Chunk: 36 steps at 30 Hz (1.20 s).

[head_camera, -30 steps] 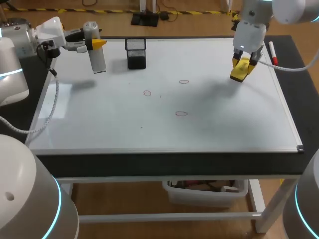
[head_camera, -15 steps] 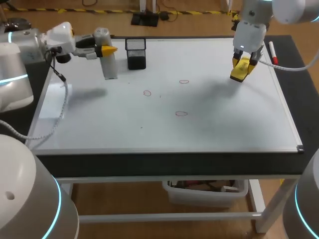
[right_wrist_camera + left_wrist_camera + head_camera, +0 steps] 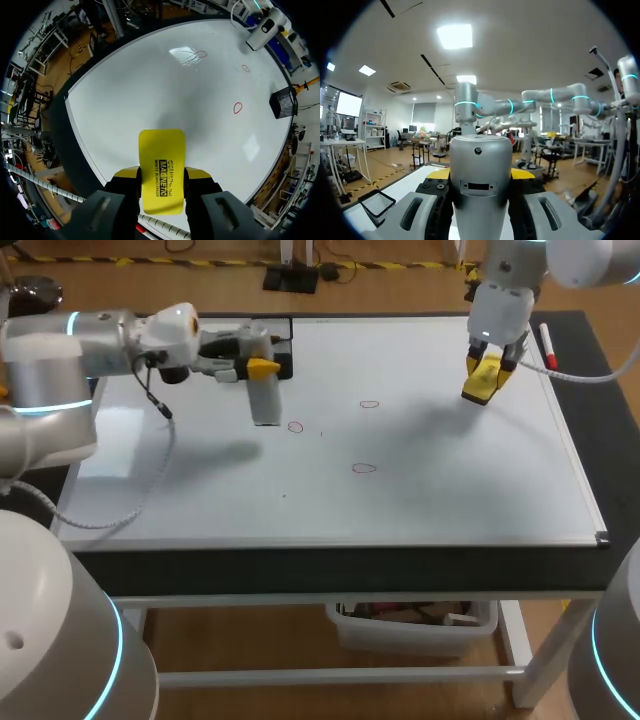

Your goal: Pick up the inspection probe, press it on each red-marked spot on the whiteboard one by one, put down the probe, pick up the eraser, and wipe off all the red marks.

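From overhead, the left tool [image 3: 258,368] is clamped on the probe [image 3: 265,400] near its top, the probe hanging above the whiteboard [image 3: 450,490] near a red mark [image 3: 295,426]. In the left wrist view, the probe looks like a smooth, rigid cylinder (slippery, I'd guess). In the right wrist view, the right tool [image 3: 161,174] pinches the eraser [image 3: 161,155] by its long edges; it looks light and stiff.

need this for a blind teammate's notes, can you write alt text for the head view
Over a whiteboard, the left hand holds a grey probe upright, its lower end just beside one of three red marks. The right hand holds a yellow eraser over the board's far right part. A black mesh cup stands behind the probe.
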Tool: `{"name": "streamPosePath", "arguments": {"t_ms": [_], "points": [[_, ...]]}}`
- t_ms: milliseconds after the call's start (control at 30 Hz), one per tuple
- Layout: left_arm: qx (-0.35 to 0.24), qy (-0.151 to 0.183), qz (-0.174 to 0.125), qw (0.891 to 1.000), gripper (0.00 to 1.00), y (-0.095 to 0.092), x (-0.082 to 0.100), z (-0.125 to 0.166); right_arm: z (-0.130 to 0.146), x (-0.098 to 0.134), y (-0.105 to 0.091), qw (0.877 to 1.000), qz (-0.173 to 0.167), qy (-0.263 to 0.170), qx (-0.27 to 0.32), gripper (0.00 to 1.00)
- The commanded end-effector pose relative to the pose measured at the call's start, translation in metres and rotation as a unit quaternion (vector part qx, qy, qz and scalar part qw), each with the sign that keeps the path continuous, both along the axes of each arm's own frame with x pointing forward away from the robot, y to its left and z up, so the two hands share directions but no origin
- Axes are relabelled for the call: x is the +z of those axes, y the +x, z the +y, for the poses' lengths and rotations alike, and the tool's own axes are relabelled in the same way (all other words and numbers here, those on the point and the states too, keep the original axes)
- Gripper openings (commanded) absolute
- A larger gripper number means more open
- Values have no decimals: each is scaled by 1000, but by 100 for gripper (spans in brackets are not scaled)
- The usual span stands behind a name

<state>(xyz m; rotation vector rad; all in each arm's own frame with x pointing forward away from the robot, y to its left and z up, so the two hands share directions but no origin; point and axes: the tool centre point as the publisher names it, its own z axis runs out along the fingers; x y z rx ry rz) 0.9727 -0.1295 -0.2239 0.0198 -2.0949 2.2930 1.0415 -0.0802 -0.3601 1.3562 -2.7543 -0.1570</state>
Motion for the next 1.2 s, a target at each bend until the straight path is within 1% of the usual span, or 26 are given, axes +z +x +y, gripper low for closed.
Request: {"name": "streamPosePath", "arguments": {"t_ms": [33,167,433,700,833,1200], "points": [[-27,-4,2,1000,0,10,-12,-20,-1,1,0,1000,0,-1,1,0],[-34,-4,1,999,0,14,-20,-31,-1,1,0,1000,0,-1,1,0],[-39,-8,-3,999,0,30,-34,-37,-1,1,0,1000,0,-1,1,0],[-42,-7,1,999,0,41,-46,-43,-1,1,0,1000,0,-1,1,0],[-45,-7,1,999,0,44,-50,-46,-1,1,0,1000,0,-1,1,0],[-50,-8,0,999,0,45,-56,-45,-1,1,0,1000,0,-1,1,0]]}}
